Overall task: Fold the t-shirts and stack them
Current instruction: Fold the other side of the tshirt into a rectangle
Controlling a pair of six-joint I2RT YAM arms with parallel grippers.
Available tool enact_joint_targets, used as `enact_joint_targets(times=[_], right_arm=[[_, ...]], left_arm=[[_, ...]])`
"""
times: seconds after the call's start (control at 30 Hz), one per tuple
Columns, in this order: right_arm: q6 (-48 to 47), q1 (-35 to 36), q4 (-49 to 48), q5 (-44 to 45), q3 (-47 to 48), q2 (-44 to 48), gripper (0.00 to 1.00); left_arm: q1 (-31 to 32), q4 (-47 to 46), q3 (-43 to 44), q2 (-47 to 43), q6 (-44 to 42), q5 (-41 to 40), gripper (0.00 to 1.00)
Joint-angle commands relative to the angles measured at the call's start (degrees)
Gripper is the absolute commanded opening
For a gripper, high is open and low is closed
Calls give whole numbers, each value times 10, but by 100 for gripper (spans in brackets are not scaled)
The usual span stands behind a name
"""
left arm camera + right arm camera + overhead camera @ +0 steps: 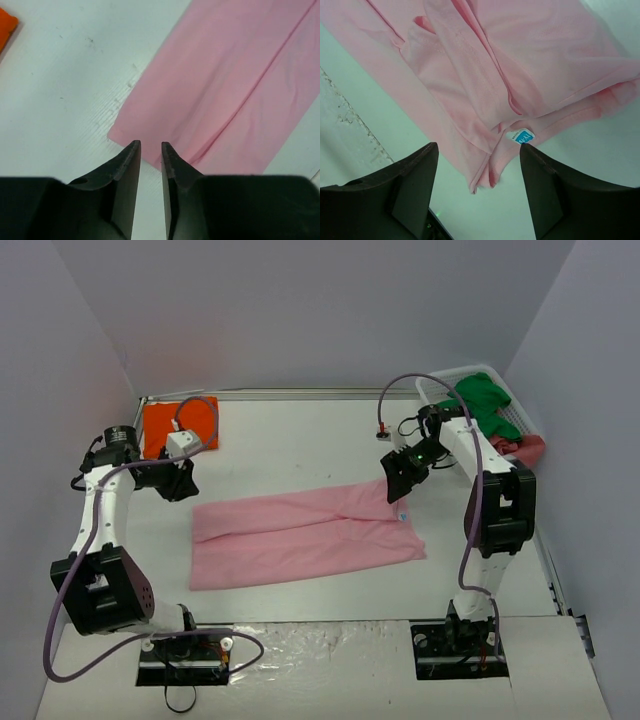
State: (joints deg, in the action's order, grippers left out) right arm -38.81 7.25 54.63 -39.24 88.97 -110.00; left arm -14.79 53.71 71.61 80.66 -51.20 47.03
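White basket (pixel 432 390), green cloth (pixel 482 395) inside

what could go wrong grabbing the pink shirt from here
1. The right fingers hang open over the pink shirt's bunched end, where several layers overlap near the label. A pinch might catch only some layers and pull the fold apart.
2. The left fingers are barely parted at the shirt's corner, so they may shove the hem rather than grip it.

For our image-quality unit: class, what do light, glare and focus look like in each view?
Top external: soft even light, glare on the near strip of the table. Left wrist: pink t-shirt slightly blurred, left gripper an underexposed black. Right wrist: table looks greenish, right gripper dark and slightly soft, shirt label in focus.
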Motion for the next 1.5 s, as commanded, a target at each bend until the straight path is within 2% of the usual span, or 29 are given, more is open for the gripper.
enact_joint_targets(times=[0.0, 0.17, 0.33, 0.37, 0.4, 0.5, 0.77, 1.0, 1.47], right_arm=[[-22, 9, 32, 3, 38, 2, 62], [-39, 26, 37, -22, 95, -64, 62], [-52, 39, 47, -51, 138, -123, 62], [-55, 43, 51, -57, 144, -130, 62], [-60, 49, 54, -63, 154, -137, 62], [-65, 63, 57, -73, 171, -161, 62], [-72, 96, 62, -80, 189, -203, 61], [-77, 116, 64, -83, 188, -227, 61], [-89, 139, 79, -90, 180, -212, 60]], left_arm=[[-8, -84, 1, 15, 168, 68, 24], [-19, -100, 29, 78, 249, 111, 28], [-29, -108, 31, 87, 270, 110, 29], [-30, -103, 32, 90, 272, 104, 36], [-31, -102, 32, 92, 273, 99, 54], [-39, -99, 23, 97, 269, 98, 51], [-71, -79, 9, 116, 242, 89, 51], [-74, -70, 11, 117, 232, 87, 52], [-82, -78, 2, 107, 239, 90, 52]])
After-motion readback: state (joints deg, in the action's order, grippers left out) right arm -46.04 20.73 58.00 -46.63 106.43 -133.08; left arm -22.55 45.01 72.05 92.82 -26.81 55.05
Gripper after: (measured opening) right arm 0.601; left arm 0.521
